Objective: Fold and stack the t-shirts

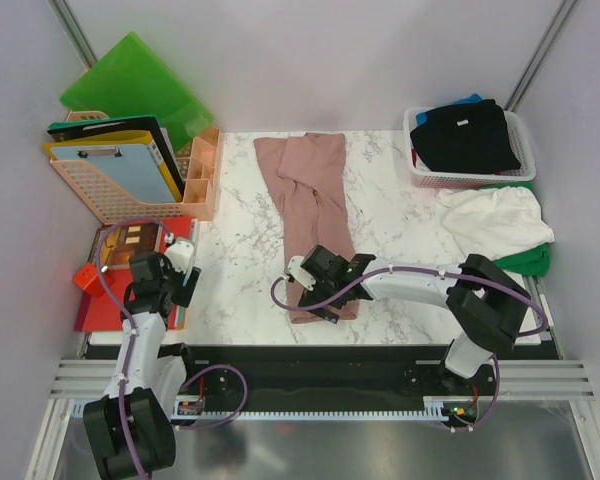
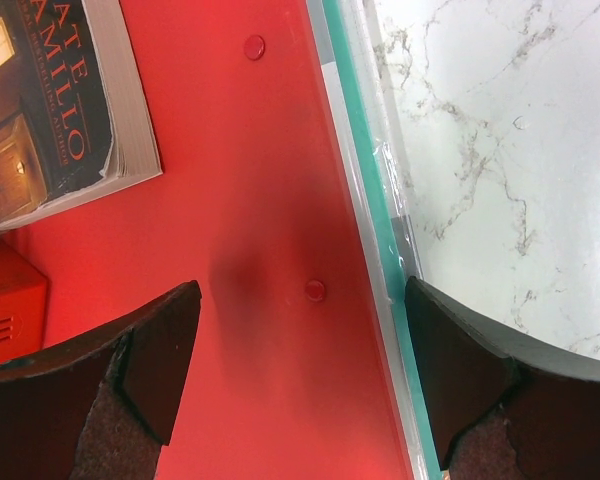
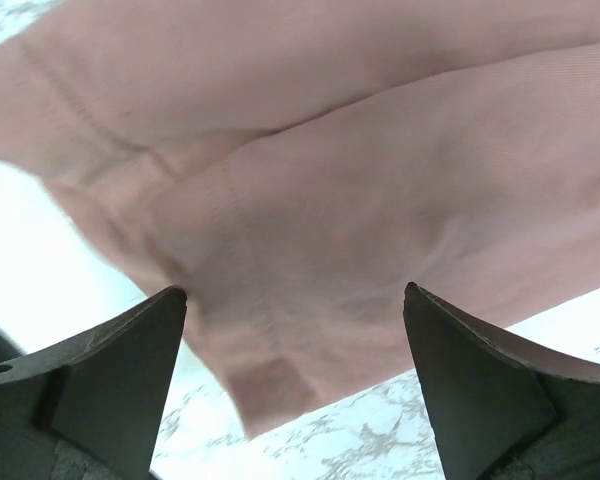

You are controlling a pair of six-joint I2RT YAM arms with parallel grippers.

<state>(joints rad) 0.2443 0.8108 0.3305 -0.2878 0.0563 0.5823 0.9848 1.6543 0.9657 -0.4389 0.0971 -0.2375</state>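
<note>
Right tool [image 3: 292,325] gapes over dusty pink cloth t-shirt [image 3: 380,150]; only the wrist view shows left tool [image 2: 302,300] open above red plastic folder [image 2: 250,150].

Top view: near end of pink t-shirt [image 1: 305,190] covered by right pincer [image 1: 315,290]. Blue t-shirt [image 1: 467,100] mostly under black t-shirt [image 1: 465,135]; green t-shirt [image 1: 527,261] mostly under white t-shirt [image 1: 495,220].
Left wrist view: book [image 2: 50,100] cut by top and left edges, title only partly legible.
Right wrist view: pink cloth blurred, runs off top and right edges.
</note>
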